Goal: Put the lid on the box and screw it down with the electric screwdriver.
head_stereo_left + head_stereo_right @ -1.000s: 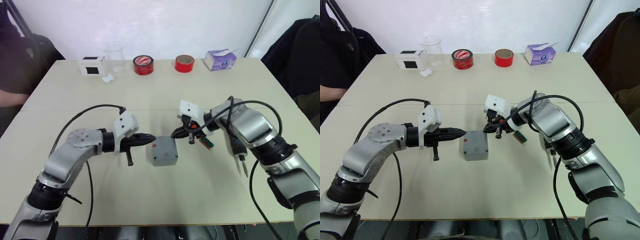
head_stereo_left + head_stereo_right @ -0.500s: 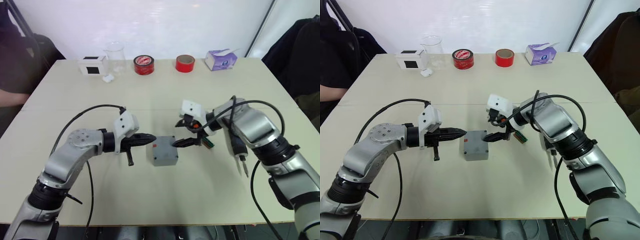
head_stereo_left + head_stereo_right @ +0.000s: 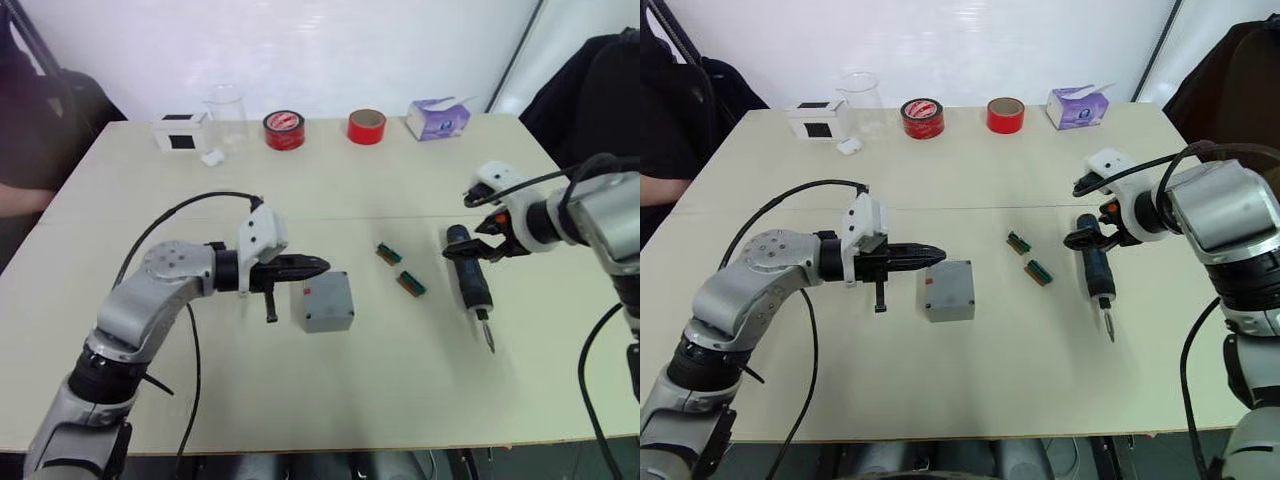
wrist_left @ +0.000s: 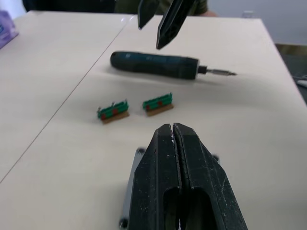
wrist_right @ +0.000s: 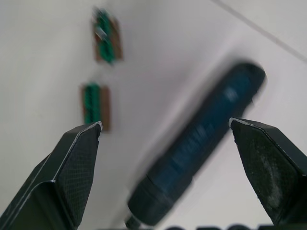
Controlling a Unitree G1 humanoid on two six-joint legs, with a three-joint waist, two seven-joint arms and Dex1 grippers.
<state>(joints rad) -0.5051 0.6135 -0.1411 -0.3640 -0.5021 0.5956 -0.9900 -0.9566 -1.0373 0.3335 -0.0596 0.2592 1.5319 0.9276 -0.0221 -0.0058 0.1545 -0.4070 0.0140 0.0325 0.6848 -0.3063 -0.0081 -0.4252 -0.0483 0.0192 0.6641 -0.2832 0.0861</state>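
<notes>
The electric screwdriver (image 3: pixel 1094 275) lies on the tabletop (image 3: pixel 970 390), straddled by the wide-open right tool (image 3: pixel 1087 236). The left tool (image 3: pixel 308 266), pressed closed and empty, is held at the lidded box (image 3: pixel 325 301). A skewed pinch could roll the cylinder away.

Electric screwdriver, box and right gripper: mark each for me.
electric screwdriver (image 3: pixel 1092 266): right eye view, mid-body.
box (image 3: pixel 949 291): right eye view, top face.
right gripper (image 5: pixel 165 139): right wrist view, gap between open fingertips.
</notes>
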